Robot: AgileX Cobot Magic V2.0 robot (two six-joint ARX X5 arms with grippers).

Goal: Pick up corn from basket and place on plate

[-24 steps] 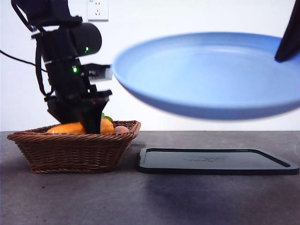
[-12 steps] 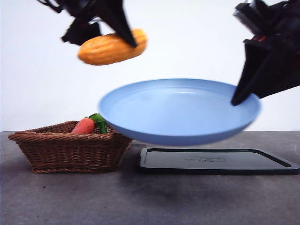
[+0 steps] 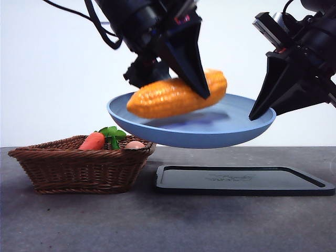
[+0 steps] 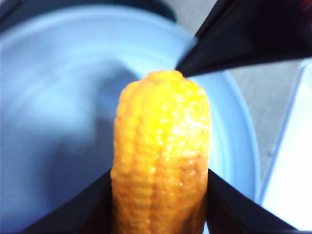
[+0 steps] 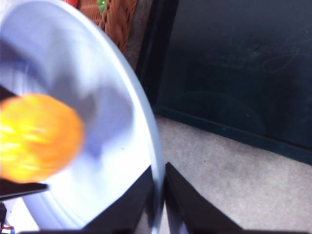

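The corn [image 3: 173, 97], a long yellow-orange cob, hangs tilted just over the light blue plate [image 3: 231, 131], and my left gripper [image 3: 202, 92] is shut on it. In the left wrist view the corn [image 4: 163, 146] sits between that gripper's jaws [image 4: 160, 187] above the plate [image 4: 58, 97]. The plate is held in the air above the table. My right gripper [image 3: 258, 114] is shut on its right rim, and the right wrist view shows its jaws [image 5: 158, 187] pinching the plate's edge [image 5: 112, 146]. The wicker basket [image 3: 79, 168] stands on the table at the left.
A red-orange carrot [image 3: 93, 140] with green leaves and a small tan egg-like ball [image 3: 135, 145] lie in the basket. A flat black tray [image 3: 241, 181] lies on the table under the raised plate, to the right of the basket.
My left gripper lifted the corn out of the basket, then carried it right and down to just over the plate. The right gripper brought the plate lower.
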